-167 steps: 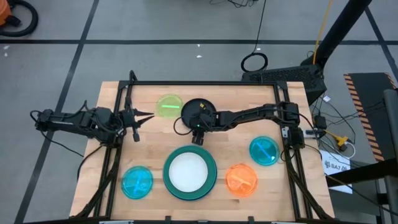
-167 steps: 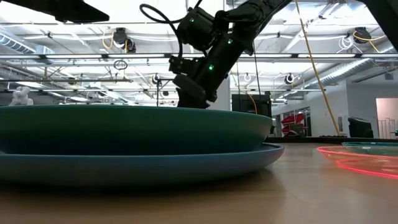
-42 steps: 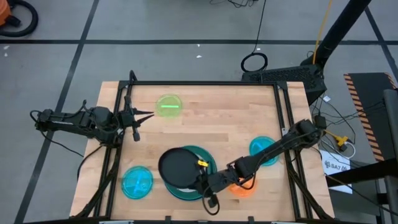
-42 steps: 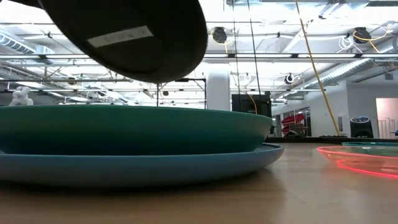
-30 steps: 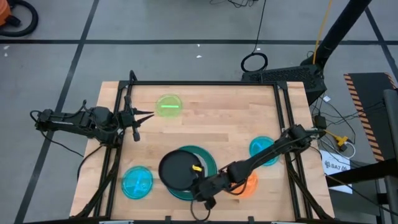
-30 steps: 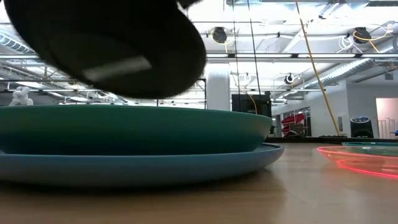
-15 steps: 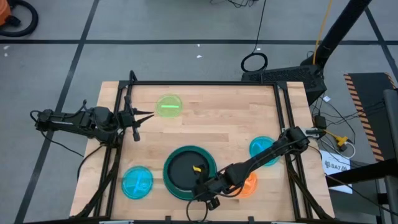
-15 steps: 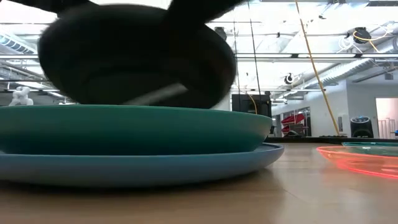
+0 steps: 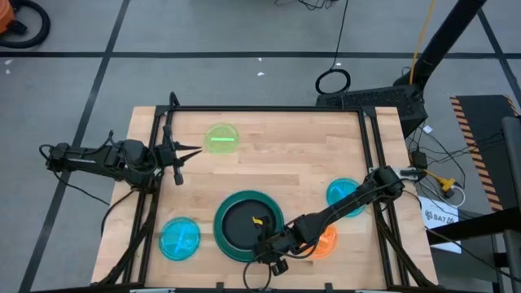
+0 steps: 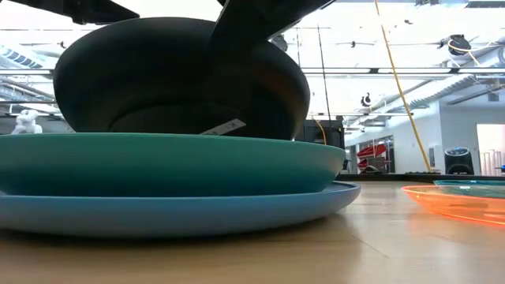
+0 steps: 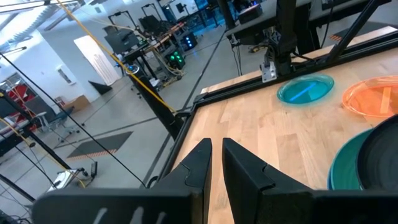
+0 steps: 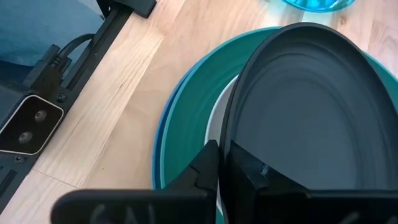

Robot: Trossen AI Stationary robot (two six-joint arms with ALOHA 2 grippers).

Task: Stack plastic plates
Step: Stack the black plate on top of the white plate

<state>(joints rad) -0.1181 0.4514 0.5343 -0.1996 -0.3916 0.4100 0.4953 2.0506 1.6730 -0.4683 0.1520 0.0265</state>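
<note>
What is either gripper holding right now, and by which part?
The right gripper pinches the black plate by its near rim, above the teal plate. The left gripper holds nothing.

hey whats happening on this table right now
The right tool grips the rim of a black plate and holds it tilted over the teal plate, which sits on a blue one. A white plate shows beneath the black. The left tool waits at the table's edge. Four small plates lie unstacked.

Right gripper (image 9: 262, 249) clamped low; left gripper (image 9: 181, 159) slightly open, idle.
</note>
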